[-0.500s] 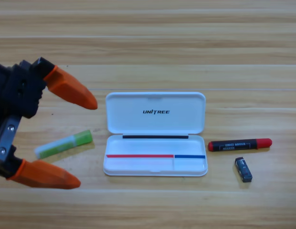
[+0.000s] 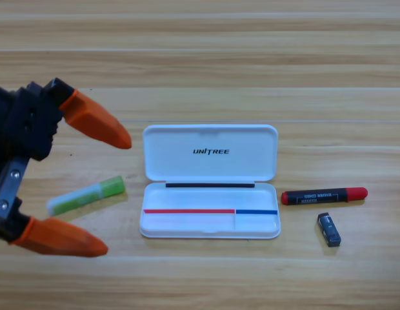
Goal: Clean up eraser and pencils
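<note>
Nearest the bottom edge, the lower orange jaw of the left gripper [image 2: 103, 190] reached in from the left side, its tip lying over the table [image 2: 200, 278] below and left of the case. On the right, the eraser [image 2: 329, 230] lay flat, tilted a little, just below the marker and apart from it.

A little farther up, the marker [image 2: 324, 196] lay almost level, its red ends pointing left and right, close beside the case's right side but not touching it. The white case [image 2: 210, 181] sat open in the middle, tray toward the bottom edge and lid flat behind it, lettering on the inside of the lid. Nothing of the task lay inside the tray.

Left of the case, the green stick [image 2: 86, 196] lay slanted, its bright green end up toward the case and near its left edge, its pale end lower left. It rested on the wood between the two spread jaws, touched by neither.

Farther still, the upper jaw pointed down to the right, its tip above the stick's green end and near the lid's left corner. The jaws stood wide apart, holding nothing. The black gripper body filled the left edge.

Beyond the lid lay only wood. The right arm did not show.
</note>
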Motion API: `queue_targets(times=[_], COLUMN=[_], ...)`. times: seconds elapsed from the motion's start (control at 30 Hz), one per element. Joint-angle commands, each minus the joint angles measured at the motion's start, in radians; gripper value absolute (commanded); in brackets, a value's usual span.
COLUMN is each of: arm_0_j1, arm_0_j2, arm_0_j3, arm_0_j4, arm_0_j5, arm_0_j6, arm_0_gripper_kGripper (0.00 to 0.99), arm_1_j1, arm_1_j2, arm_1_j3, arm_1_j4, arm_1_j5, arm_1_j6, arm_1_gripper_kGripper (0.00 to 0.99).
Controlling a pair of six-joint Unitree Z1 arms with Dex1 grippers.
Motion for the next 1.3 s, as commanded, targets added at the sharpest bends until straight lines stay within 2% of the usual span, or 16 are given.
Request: queue_targets(times=[0.03, 0.13, 0.2, 0.3, 0.37, 0.5, 0.67, 0.87, 1.1, 1.3], arm_0_j1=[0.058, 0.178, 0.241, 0.318, 0.359, 0.414, 0.454, 0.463, 0.465, 0.469], arm_0_j2=[0.110, 0.216, 0.278, 0.366, 0.418, 0.522, 0.631, 0.728, 0.785, 0.792], arm_0_j3=[-0.085, -0.186, -0.220, -0.245, -0.262, -0.280, -0.280, -0.275, -0.255, -0.228], arm_0_j4=[0.103, 0.209, 0.239, 0.244, 0.250, 0.250, 0.250, 0.249, 0.212, 0.184], arm_0_j5=[0.147, 0.210, 0.277, 0.357, 0.371, 0.385, 0.320, 0.251, 0.230, 0.237], arm_0_j6=[0.050, 0.089, 0.106, 0.119, 0.121, 0.119, 0.112, 0.099, 0.076, 0.072], arm_0_gripper_kGripper=[0.989, 0.989, 0.989, 0.971, 0.959, 0.957, 0.960, 0.977, 0.977, 0.977], arm_1_j1=[0.020, 0.020, 0.020, 0.020, 0.020, 0.020, 0.046, 0.050, 0.052, 0.052], arm_1_j2=[0.090, 0.170, 0.258, 0.379, 0.446, 0.581, 0.693, 0.797, 0.905, 0.954], arm_1_j3=[-0.034, -0.071, -0.118, -0.170, -0.163, -0.175, -0.209, -0.223, -0.252, -0.259], arm_1_j4=[0.080, 0.086, 0.100, 0.127, 0.123, 0.094, 0.086, 0.025, 0.022, 0.011], arm_1_j5=[-0.156, -0.256, -0.340, -0.331, -0.274, -0.297, -0.317, -0.337, -0.339, -0.350], arm_1_j6=[0.095, 0.184, 0.286, 0.336, 0.382, 0.500, 0.600, 0.637, 0.654, 0.652], arm_1_gripper_kGripper=[0.986, 0.982, 0.982, 0.982, 0.983, 0.983, 0.979, 0.920, 0.842, 0.813])
